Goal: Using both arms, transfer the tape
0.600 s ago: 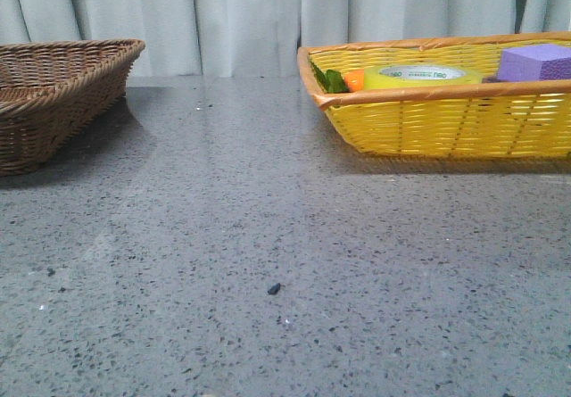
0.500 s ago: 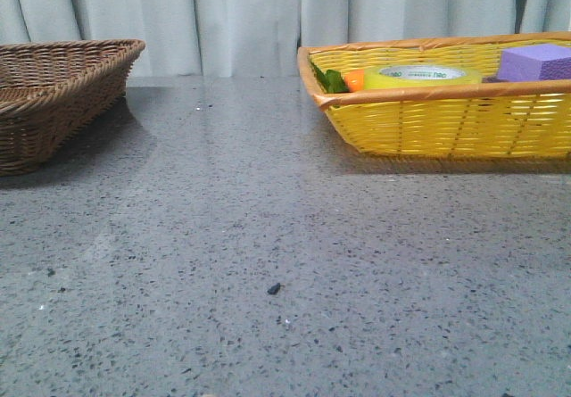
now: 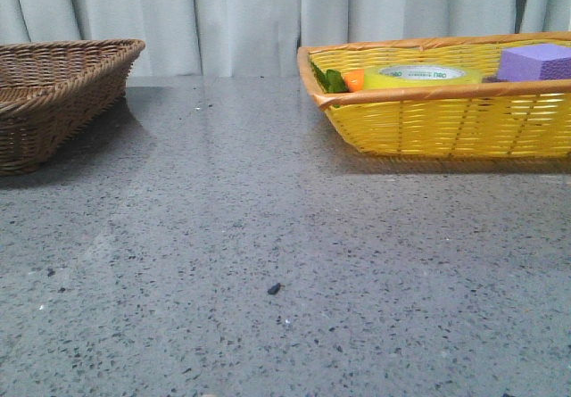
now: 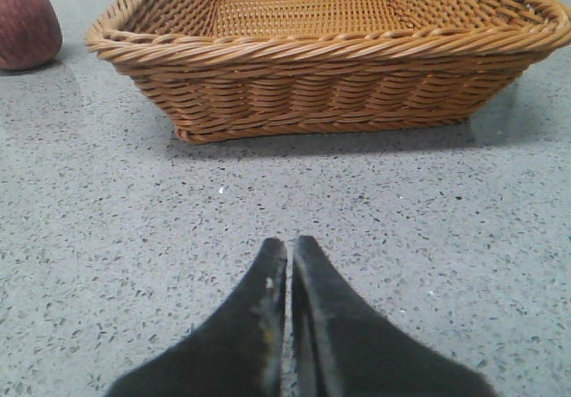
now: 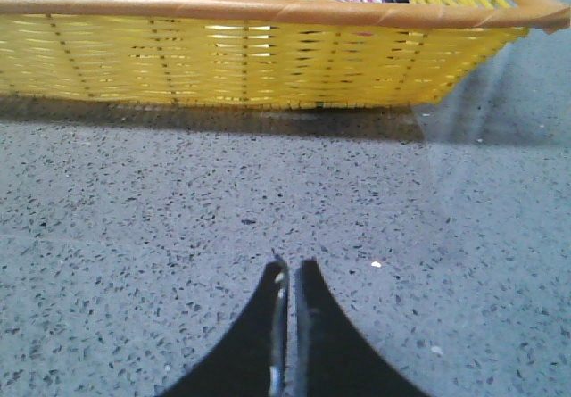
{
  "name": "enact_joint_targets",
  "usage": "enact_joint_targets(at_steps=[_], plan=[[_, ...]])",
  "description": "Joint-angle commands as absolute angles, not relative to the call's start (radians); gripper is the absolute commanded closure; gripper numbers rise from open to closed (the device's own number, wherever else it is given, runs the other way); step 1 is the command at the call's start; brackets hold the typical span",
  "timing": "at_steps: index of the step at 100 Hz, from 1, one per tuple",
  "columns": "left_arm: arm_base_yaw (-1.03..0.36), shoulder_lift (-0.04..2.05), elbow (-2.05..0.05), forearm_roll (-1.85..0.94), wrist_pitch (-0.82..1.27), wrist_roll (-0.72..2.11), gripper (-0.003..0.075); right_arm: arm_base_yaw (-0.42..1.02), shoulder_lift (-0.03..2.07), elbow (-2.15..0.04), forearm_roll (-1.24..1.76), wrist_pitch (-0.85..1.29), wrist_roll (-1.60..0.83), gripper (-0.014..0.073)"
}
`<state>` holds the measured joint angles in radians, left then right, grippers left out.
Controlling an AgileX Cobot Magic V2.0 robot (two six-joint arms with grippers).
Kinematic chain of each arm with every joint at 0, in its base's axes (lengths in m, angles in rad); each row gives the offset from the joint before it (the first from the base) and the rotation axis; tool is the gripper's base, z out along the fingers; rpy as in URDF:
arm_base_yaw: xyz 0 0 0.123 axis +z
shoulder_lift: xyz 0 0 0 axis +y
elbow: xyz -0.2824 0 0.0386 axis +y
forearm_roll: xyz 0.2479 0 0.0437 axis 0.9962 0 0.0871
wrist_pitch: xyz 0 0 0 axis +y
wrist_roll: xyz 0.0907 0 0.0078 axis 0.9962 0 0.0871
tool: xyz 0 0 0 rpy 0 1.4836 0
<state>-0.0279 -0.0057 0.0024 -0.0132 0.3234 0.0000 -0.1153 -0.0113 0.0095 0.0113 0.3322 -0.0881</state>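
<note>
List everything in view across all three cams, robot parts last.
tape: 1, yellow-green with white core, lying flat in the yellow basket
carrot: 1, orange with green top, in the yellow basket, left of the tape
block: 1, purple, in the yellow basket, right of the tape
yellow basket: 1, yellow weave with orange rim, table's right rear
brown basket: 1, brown wicker, table's left rear, nothing seen inside
round object: 1, reddish-brown, on the table beside the brown basket; only partly seen
table: 1, grey speckled
curtain: pale grey, behind the table
left gripper: 1, black, shut, facing the brown basket
right gripper: 1, black, shut, facing the yellow basket
</note>
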Motion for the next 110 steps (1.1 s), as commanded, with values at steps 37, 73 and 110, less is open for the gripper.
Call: enact_joint_targets(at_steps=[37,73,110], plan=[[-0.026,-0.035,0.013,-0.014,0.251,-0.011,0.0741,-0.120,-0.030,0.031,0.000,0.317,-0.088,0.0668],[-0.026,-0.035,0.013,-0.012,0.203,-0.011,0.0741,-0.120,-0.030,0.031,0.000,0.317,-0.088,0.0668],[-0.026,-0.035,0.013,-0.026,0.201,-0.011,0.0741,-0.120,-0.030,0.031,0.000,0.315,-0.088,0.0668]])
